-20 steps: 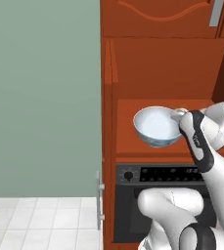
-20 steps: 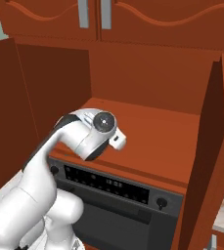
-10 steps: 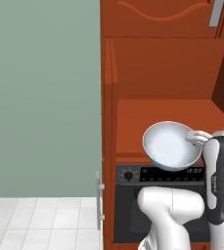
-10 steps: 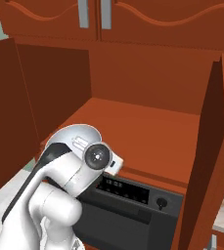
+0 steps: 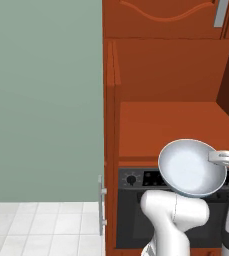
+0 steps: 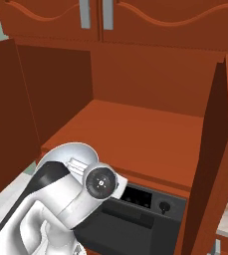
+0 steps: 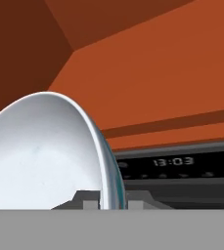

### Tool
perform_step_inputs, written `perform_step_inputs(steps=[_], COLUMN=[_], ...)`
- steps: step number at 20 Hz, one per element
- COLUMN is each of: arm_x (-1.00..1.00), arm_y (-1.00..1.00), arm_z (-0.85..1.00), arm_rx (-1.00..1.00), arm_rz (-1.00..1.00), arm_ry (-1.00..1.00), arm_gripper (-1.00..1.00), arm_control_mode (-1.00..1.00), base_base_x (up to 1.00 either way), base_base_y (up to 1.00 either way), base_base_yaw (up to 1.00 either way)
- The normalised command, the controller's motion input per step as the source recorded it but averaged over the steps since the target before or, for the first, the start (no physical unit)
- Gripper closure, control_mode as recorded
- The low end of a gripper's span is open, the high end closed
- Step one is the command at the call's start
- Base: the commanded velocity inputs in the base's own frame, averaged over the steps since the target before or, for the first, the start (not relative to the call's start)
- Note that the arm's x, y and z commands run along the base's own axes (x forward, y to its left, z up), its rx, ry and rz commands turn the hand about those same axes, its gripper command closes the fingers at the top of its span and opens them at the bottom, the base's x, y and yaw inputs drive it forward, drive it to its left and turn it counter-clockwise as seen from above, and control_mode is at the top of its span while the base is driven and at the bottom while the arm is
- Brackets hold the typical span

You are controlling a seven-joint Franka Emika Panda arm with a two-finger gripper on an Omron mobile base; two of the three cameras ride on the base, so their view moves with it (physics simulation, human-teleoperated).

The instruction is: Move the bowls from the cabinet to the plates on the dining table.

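**Bowl gripped by the rim alone, tipped, with cabinet edges close by**

The gripper was pinched narrow on the rim of the bowl, one finger inside the wall and one outside, as the hand view showed at its six o'clock. The bowl was the one with the white inside and bluish outside. It hung clear of the cabinet, out in front of the open shelf, with its mouth tipped toward the left base camera rather than level. In that view it sat at about four o'clock, over the dark oven panel, with the wrist at its three o'clock edge. In the right base view the arm's own housing covered part of it.

The main risk, as I judged it, was the hold itself. A thin rim pinch on a deep bowl gives little against twisting, so a quick swing toward the dining table could have let the bowl pivot between the pads or slip out.

A second risk was collision. The open door stood at three o'clock in the right base view and the cabinet's side post down the middle of the left one. A wide turn made before the bowl was drawn well back could have clipped either and knocked the bowl loose.

Third, the tilt would need levelling before set-down, or the bowl would meet its plate edge-first and rock or roll off.
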Motion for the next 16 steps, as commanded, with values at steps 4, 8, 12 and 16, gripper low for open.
perform_step_inputs(steps=[4, 8, 12, 16], arm_x=[0.0, 0.0, 0.0, 0.0], arm_y=[0.0, 0.0, 0.0, 0.0], arm_z=[0.0, 0.0, 0.0, 0.0], arm_rx=[0.0, 0.0, 0.0, 0.0], arm_rz=[0.0, 0.0, 0.0, 0.0], arm_ry=[0.0, 0.0, 0.0, 0.0], arm_gripper=[1.0, 1.0, 1.0, 1.0], arm_control_mode=[-1.0, -1.0, 1.0, 1.0], base_base_x=[0.0, 0.0, -0.6, -0.97], base_base_y=[0.0, 0.0, -0.11, -0.19], base_base_yaw=[0.0, 0.0, 0.0, 0.0])
